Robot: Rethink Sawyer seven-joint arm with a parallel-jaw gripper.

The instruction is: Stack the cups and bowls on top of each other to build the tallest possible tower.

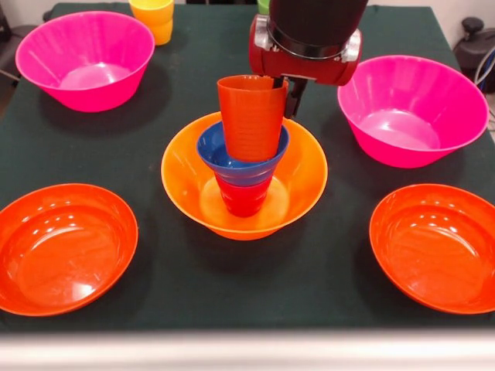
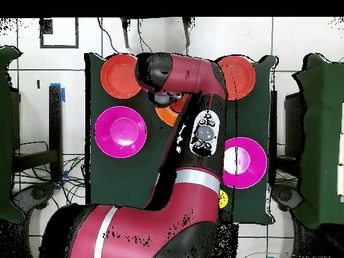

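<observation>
Tower (image 1: pixel 246 166) sits right below my pincer (image 1: pixel 292 91), orange cup (image 1: pixel 250 116) nested in the blue cup (image 1: pixel 219 157) over the red cup (image 1: pixel 243 196) for height, though I can't tell if the pincer's gripping or not.

A dark green cloth covers the surface (image 1: pixel 93 147), and cables (image 2: pixel 40 185) trail over the tiled floor (image 2: pixel 295 37) beside it.
</observation>
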